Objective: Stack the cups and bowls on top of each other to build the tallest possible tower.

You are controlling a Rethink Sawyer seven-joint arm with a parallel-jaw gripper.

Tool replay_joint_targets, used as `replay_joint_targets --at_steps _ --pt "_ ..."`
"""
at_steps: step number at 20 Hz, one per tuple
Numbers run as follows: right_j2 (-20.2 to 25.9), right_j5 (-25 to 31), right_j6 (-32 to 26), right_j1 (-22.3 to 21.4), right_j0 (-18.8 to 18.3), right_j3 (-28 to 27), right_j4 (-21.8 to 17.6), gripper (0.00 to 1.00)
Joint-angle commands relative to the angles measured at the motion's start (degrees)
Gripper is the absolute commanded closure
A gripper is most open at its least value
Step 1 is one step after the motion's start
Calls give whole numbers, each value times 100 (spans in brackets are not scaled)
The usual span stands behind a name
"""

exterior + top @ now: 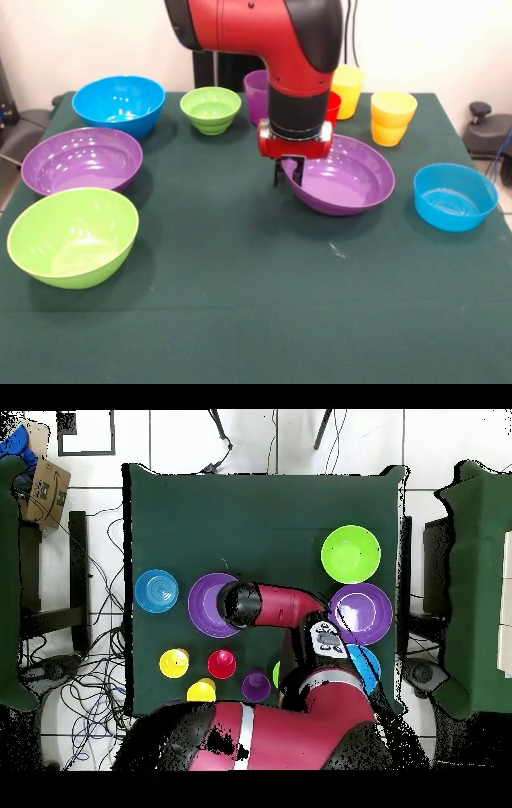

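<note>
My gripper (288,173) sits at the left rim of a large purple bowl (348,182) in the middle of the table and is partly open around that rim. The bowl also shows in the overhead view (205,606). A second large purple bowl (82,162), a lime green bowl (72,236) and a large blue bowl (118,104) stand at the left. A small green bowl (210,109) is at the back. A small blue bowl (454,197) is at the right. The purple cup (256,96) and red cup (333,106) are partly hidden behind the arm. Two yellow cups (348,80) (393,117) stand apart. No tower stands.
The table has a dark green cloth (240,304) with open cloth along its front. The red arm (272,40) comes down over the back middle and hides part of the cups there. Cables and other tables surround the table in the overhead view.
</note>
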Motion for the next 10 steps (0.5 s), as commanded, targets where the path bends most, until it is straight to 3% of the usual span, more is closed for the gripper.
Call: replay_joint_targets --at_steps 1,4,10 --pt "816 457 -876 275 -242 -943 -640 100" --pt "979 532 -1037 425 -404 -1186 -791 100" --pt "1168 507 -978 76 -605 -821 -1068 100"
